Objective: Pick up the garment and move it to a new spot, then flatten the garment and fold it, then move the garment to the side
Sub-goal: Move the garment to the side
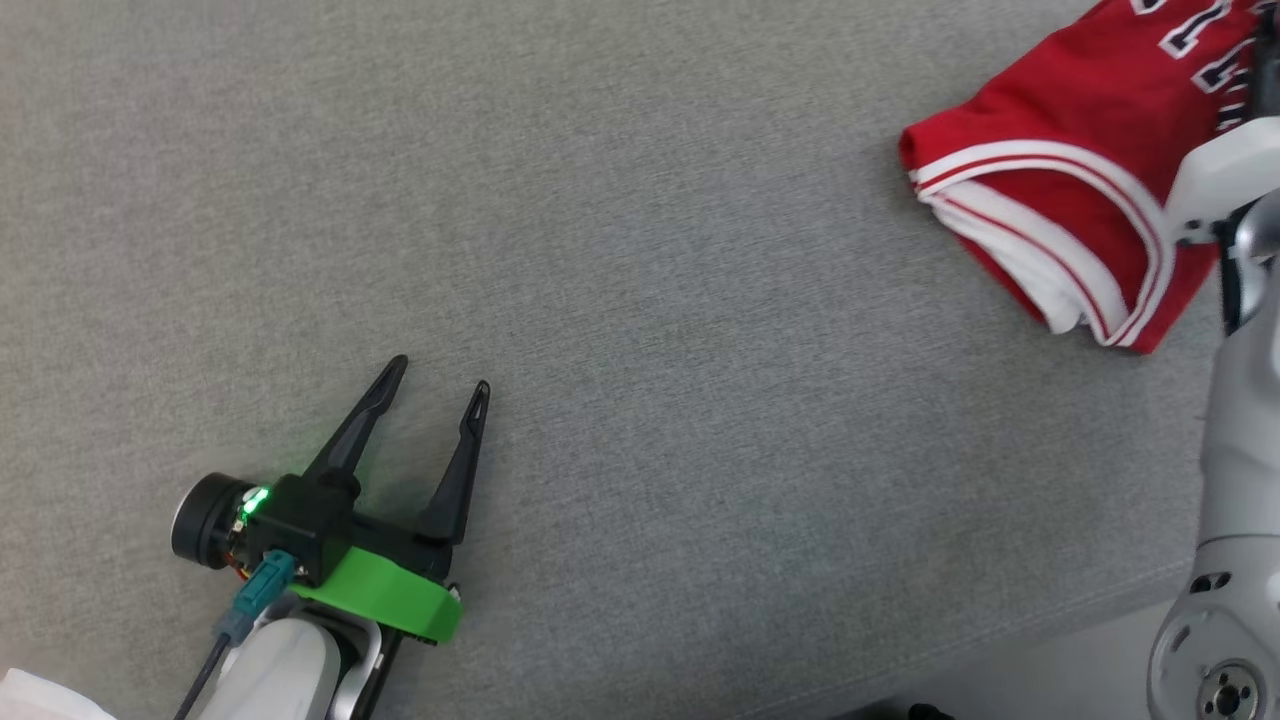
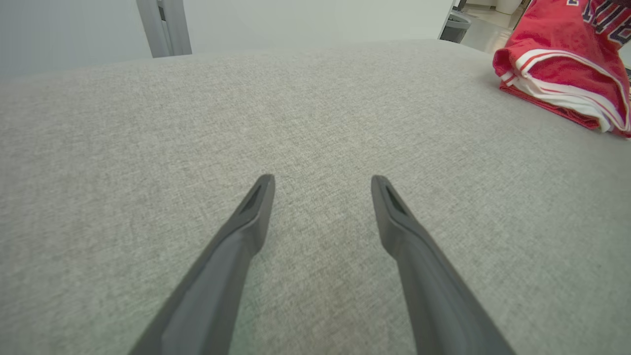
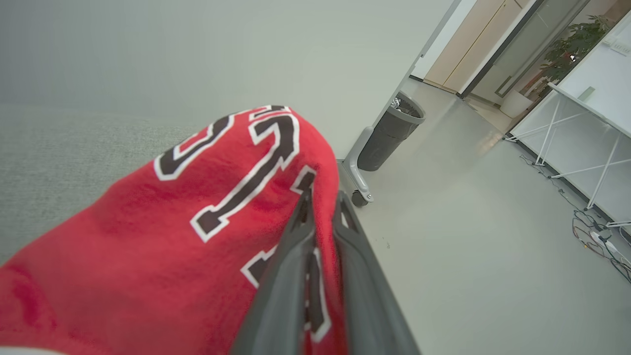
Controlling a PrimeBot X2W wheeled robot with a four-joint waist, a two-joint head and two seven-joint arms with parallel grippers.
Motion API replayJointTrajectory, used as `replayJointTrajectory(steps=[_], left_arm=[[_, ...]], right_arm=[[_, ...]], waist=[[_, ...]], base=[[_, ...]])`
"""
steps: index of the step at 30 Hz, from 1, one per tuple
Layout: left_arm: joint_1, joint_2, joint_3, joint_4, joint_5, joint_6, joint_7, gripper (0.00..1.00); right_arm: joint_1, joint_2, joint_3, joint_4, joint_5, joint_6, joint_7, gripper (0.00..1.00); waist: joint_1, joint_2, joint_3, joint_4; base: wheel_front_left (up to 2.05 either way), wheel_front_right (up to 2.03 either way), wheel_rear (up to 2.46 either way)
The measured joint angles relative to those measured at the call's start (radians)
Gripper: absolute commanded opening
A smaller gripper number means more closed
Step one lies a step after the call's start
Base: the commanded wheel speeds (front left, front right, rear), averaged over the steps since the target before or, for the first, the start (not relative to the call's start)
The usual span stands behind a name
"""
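Grey fabric-covered table (image 1: 700, 300): free from centre to 9 o'clock. Obstacles: folded red jersey with white trim (image 1: 1060, 200), 2 o'clock; pale right forearm (image 1: 1245, 450), 3 o'clock; left claw (image 1: 441, 373), 7 o'clock.

Head cam overhead, wrists low, garment (image 1: 1060, 170) shared

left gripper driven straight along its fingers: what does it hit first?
Likely just the grey cushion, if the left gripper tilts down at all; otherwise the line looks free to the far edge. The red jersey sits well off to the right.
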Motion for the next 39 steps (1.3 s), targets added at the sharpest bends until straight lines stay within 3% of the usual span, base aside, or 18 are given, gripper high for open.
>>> replayJointTrajectory(steps=[5,9,10,11,12,17,24,29,34,39], left_arm=[[-0.022,0.012,-0.007,-0.008,-0.010,0.000,0.000,1.00],[-0.030,0.012,-0.012,-0.009,-0.012,0.000,-0.001,1.00],[-0.031,0.012,-0.010,-0.010,-0.012,-0.002,-0.001,1.00],[-0.031,0.011,-0.009,-0.010,-0.012,-0.003,-0.001,1.00],[-0.031,0.010,-0.008,-0.010,-0.012,-0.003,-0.001,1.00],[-0.031,0.006,-0.005,0.000,-0.012,-0.003,-0.001,1.00],[-0.024,-0.032,0.060,0.044,-0.005,-0.003,0.000,1.00],[-0.007,-0.076,0.175,0.087,0.009,-0.003,0.000,1.00],[0.005,-0.112,0.268,0.138,0.028,-0.003,0.000,1.00],[0.021,-0.137,0.340,0.196,0.028,-0.003,0.000,1.00]], right_arm=[[-0.039,-0.025,-0.187,-0.090,-0.121,0.000,0.049,0.00],[-0.037,-0.067,-0.273,-0.152,-0.159,0.000,0.079,0.00],[-0.037,-0.070,-0.292,-0.166,-0.160,0.000,0.081,0.10],[-0.034,-0.071,-0.299,-0.174,-0.162,0.000,0.084,0.78],[-0.032,-0.070,-0.305,-0.182,-0.166,0.000,0.089,1.00],[-0.027,-0.067,-0.340,-0.195,-0.168,0.000,0.057,1.00],[-0.039,-0.054,-0.281,-0.058,-0.117,0.000,-0.084,1.00],[0.002,0.005,-0.071,-0.105,0.023,0.000,-0.095,1.00],[0.162,0.008,0.144,-0.169,0.228,0.000,-0.095,1.00],[0.269,0.010,0.274,-0.191,0.387,0.000,-0.095,1.00]], waist=[[0.0000,0.0000,0.053,0.054],[0.0000,0.0000,0.081,0.088],[0.0000,0.0000,0.086,0.094],[0.0000,0.0000,0.090,0.097],[0.0000,0.0000,0.094,0.100],[0.0000,0.0000,0.086,0.097],[0.0000,0.0000,0.024,0.094],[0.0000,-0.0001,-0.040,0.098],[0.0000,-0.0001,-0.106,0.113],[-0.0001,-0.0001,-0.167,0.137]], base=[[0.00,0.00,0.00],[0.00,0.00,0.00],[0.00,0.00,0.00],[0.00,0.00,0.00],[0.00,0.00,0.00],[0.00,0.00,0.00],[0.00,0.00,0.00],[0.00,0.00,0.00],[0.00,0.00,0.00],[0.00,0.00,0.00]])
